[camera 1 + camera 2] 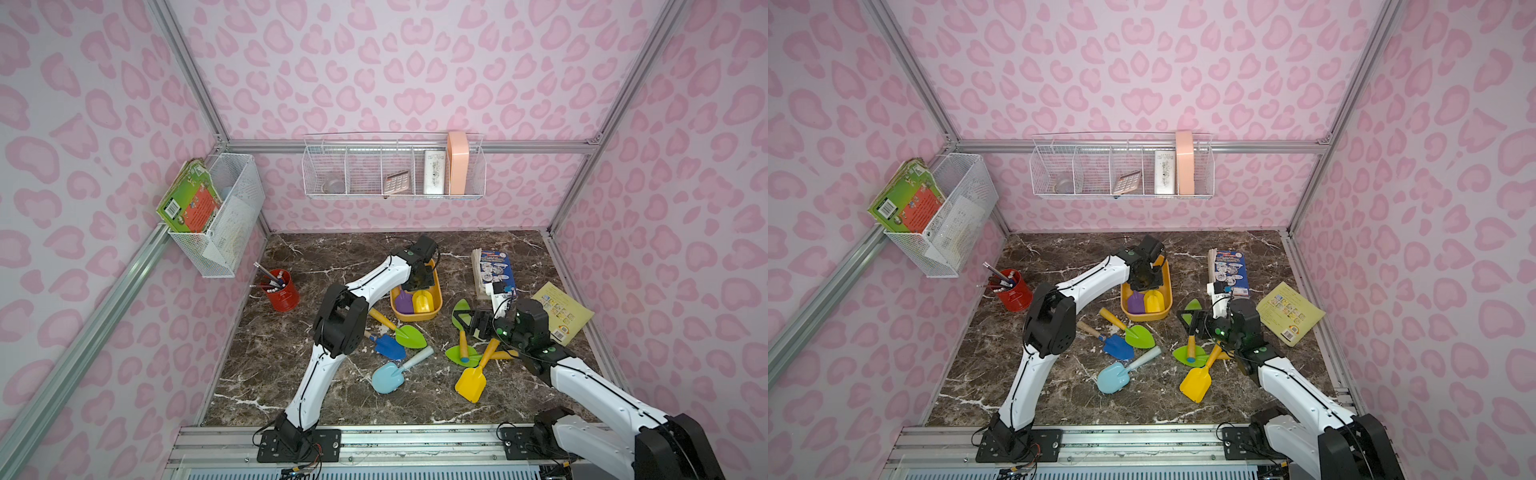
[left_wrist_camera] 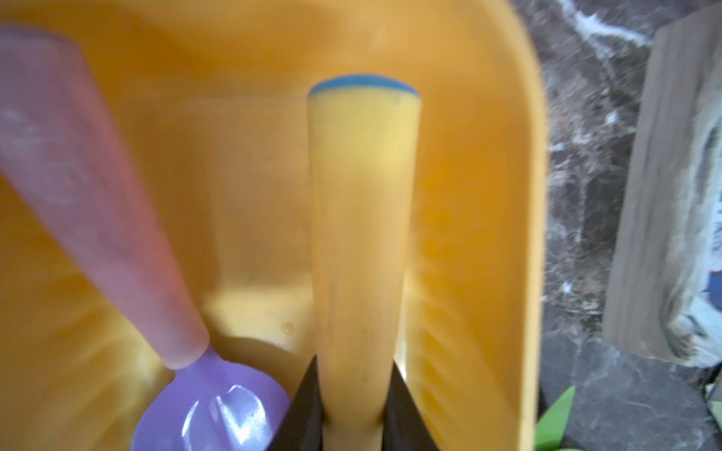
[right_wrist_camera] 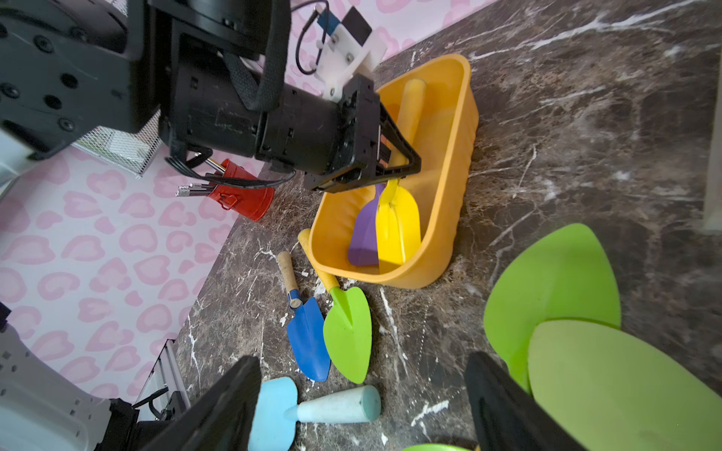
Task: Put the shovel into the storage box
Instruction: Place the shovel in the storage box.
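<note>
Inside the shallow yellow-orange plastic storage box (image 1: 415, 316) we see the yellow plastic toy shovel (image 1: 423, 301), left jaws clamped on its handle; beside the box, right jaws gape empty over green plastic shovels (image 3: 554, 281).

A robot lab booth staged as a child's room: aluminium frame (image 1: 270, 146) holding pink spotted walls (image 1: 374, 62), marble tabletop (image 1: 266, 357), two arms (image 1: 320, 374) bolted to a rail (image 1: 415, 442).
</note>
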Controlling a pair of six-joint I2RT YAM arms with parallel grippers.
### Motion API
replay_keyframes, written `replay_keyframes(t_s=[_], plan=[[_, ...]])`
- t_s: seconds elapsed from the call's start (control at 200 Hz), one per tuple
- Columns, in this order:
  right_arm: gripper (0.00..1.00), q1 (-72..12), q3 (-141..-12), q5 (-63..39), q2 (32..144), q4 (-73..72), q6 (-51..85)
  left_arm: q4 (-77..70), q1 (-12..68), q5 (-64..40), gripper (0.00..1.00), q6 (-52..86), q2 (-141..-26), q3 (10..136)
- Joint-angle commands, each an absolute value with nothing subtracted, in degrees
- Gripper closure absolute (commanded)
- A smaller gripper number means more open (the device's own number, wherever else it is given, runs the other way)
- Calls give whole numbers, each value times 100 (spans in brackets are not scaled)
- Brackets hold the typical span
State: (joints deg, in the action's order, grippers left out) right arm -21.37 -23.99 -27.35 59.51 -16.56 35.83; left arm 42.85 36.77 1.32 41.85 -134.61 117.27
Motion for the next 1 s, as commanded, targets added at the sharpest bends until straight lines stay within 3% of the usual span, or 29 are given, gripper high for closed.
replay_keyframes(t_s=[0.0,0.546,0.921,0.996], plan=[[15,-2134,-2380,-2672,6007,-1804,3622,4430,3704,52,95,4209,-13413,11734],[15,-2114,-2399,-2674,6082,-1819,3627,4870,3544,667,88,3704,-13664,12206],[15,-2105,-2403,-2637,6073,-1766,3587,4786,3507,563,72,3753,-13860,12321],[15,-2101,-2399,-2644,6091,-1763,3594,4817,3498,623,62,3737,-13845,12322]])
